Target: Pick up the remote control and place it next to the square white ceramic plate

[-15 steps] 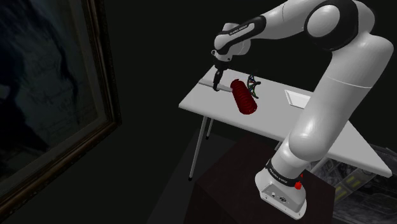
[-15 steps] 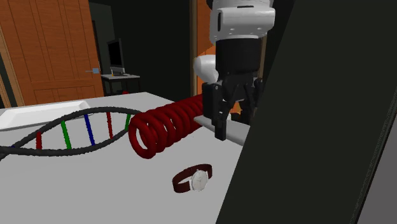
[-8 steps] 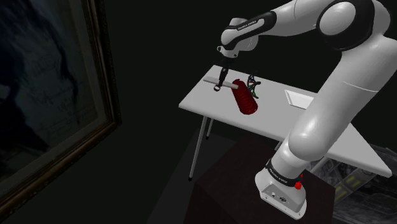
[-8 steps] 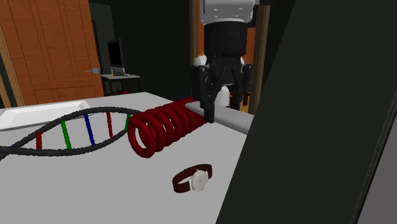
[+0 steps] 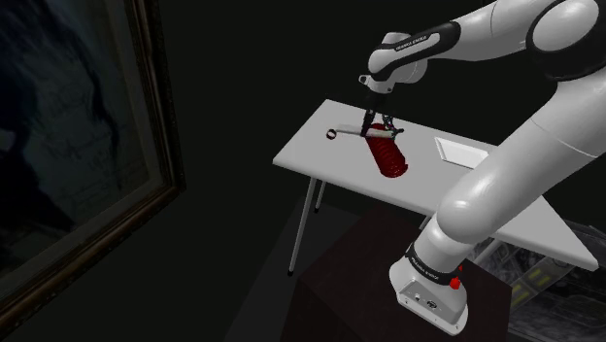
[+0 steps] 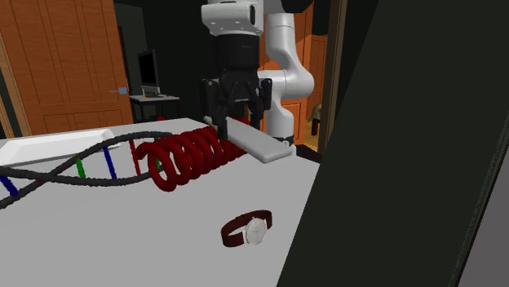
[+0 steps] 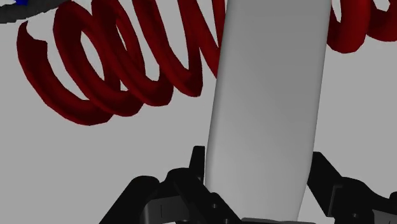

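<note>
This looks like a room in a home: an orange-brown panelled wooden door (image 6: 69, 61) with a small metal handle (image 6: 122, 90) stands behind the pale grey surface (image 6: 122, 236). Beside the door, a little side table (image 6: 155, 99) carries a dark flat screen (image 6: 148, 69). A large dark-framed picture (image 5: 73, 136) shows at the shoulder view's left.

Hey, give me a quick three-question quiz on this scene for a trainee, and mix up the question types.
1. True or false: the gripper is shut on the grey remote control.
2. In the second exterior view, the wristwatch lies: A. nearer the camera than the coiled spiral; B. inside the spiral; C. directly under the gripper.
3. Fill in: the coiled spiral's colour is ___.
Key: 1 true; 2 A; 3 red.
</note>
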`<state>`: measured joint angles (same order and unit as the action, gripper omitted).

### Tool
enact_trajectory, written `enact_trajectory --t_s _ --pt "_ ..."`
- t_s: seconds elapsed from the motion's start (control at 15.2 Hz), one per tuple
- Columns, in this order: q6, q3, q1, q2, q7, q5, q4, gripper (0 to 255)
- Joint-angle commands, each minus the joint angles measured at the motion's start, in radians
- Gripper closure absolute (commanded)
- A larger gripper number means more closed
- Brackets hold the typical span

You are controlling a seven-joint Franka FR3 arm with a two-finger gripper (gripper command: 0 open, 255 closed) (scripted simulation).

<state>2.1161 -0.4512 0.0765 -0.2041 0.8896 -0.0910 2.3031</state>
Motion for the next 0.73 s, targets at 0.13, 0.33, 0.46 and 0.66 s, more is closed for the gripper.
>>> enact_trajectory --t_s 0.13,0.33,0.46,0.66 --pt "0.005 -0.047 0.054 -0.077 0.065 -0.053 0.073 255" --pt "-0.002 -0.084 0.095 -0.127 0.116 -0.092 0.109 255" --pt "-0.008 -0.109 0.125 -0.157 0.153 -0.117 0.128 255" --pt "-0.018 -0.150 0.169 -0.193 0.212 -0.153 0.146 255"
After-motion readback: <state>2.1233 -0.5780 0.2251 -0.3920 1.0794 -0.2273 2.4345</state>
